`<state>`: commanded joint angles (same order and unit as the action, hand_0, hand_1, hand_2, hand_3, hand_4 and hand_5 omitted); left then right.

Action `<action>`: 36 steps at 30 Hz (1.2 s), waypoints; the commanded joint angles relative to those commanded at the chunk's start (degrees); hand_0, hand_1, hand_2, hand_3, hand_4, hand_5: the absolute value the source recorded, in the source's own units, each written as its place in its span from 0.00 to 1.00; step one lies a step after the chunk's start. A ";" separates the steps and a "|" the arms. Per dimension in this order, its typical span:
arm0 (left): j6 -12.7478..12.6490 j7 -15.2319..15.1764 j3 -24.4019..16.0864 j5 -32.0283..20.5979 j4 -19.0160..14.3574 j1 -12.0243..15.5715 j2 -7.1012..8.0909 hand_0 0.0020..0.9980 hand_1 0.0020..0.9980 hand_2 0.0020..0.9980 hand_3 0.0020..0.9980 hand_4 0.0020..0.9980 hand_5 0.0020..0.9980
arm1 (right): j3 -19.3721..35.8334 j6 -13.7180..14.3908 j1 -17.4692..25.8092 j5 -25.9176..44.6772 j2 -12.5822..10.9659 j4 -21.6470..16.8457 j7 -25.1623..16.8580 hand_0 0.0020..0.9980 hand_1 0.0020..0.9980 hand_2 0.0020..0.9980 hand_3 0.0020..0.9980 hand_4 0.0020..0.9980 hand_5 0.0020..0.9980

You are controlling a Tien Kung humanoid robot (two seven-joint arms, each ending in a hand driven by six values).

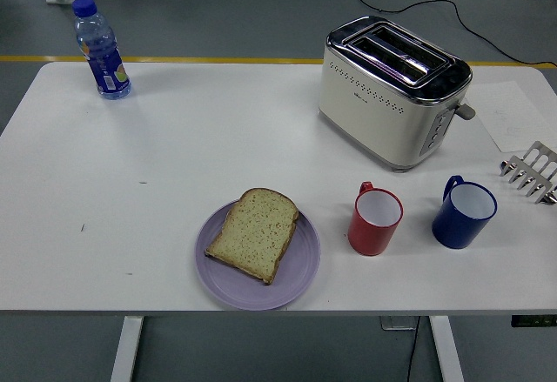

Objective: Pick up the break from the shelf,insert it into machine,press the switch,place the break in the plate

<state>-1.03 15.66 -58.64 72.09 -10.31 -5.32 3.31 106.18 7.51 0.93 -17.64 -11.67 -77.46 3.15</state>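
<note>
A slice of bread (254,233) lies flat on a purple plate (300,273) near the table's front edge, a little left of centre. The cream and chrome toaster (392,90) stands at the back right with both slots empty and its lever (465,110) on the right end. A metal toast rack (533,171) sits at the right edge, partly cut off, with no bread in it. Neither robot hand appears in the head view.
A red mug (375,219) and a blue mug (464,213) stand between the plate and the rack. A blue water bottle (102,50) stands at the back left. A sheet of paper (513,112) lies right of the toaster.
</note>
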 joint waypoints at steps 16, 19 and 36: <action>0.68 -0.05 -0.32 1.98 0.00 0.56 -0.11 0.68 0.69 0.68 0.56 0.29 0.84 | 0.88 -0.22 0.71 0.35 0.77 0.45 -0.30 0.70 0.64 0.68 0.61 0.45 0.31; 0.69 -0.21 0.24 1.72 0.00 0.57 -0.10 0.68 0.69 0.68 0.56 0.29 0.84 | 1.18 -0.26 0.63 0.61 0.65 0.05 -0.61 0.70 0.64 0.68 0.61 0.45 0.31; 0.68 -0.56 1.73 1.09 0.00 -0.30 -0.41 0.68 0.69 0.68 0.56 0.29 0.84 | 2.53 -0.68 0.06 2.38 -0.72 -3.02 -1.56 0.70 0.64 0.67 0.61 0.41 0.24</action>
<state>-0.35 15.10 -56.90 73.18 -10.31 -5.63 2.90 108.71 6.82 0.99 -15.26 -12.39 -80.48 1.59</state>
